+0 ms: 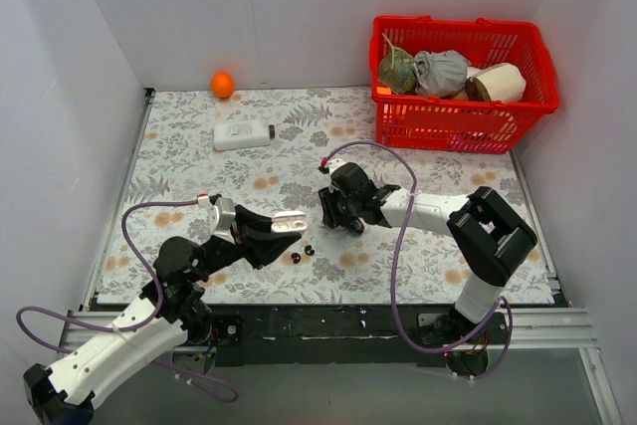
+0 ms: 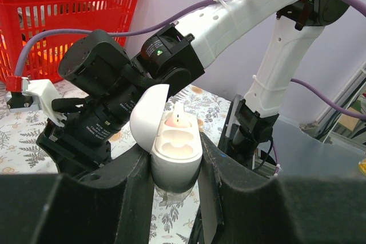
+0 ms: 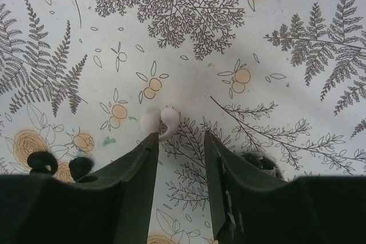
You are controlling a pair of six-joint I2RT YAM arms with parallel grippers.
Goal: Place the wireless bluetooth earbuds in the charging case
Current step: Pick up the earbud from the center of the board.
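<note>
My left gripper (image 1: 282, 229) is shut on the white charging case (image 1: 293, 221) and holds it above the cloth. In the left wrist view the case (image 2: 174, 164) sits between the jaws with its lid (image 2: 146, 115) open. One pale earbud (image 2: 178, 119) sits in the far slot and the near slot is empty. My right gripper (image 1: 330, 214) is open and points down at the table. A white comma-shaped earbud (image 3: 163, 121) lies on the cloth, touching its left fingertip (image 3: 150, 141). Two tiny black rounded buds (image 1: 296, 258) (image 1: 310, 249) lie below the case.
The black buds also show at the left edge of the right wrist view (image 3: 41, 162) (image 3: 80, 167). A red basket (image 1: 453, 126) with several items stands back right. A white bottle (image 1: 244, 134) and an orange ball (image 1: 222, 84) lie at the back left.
</note>
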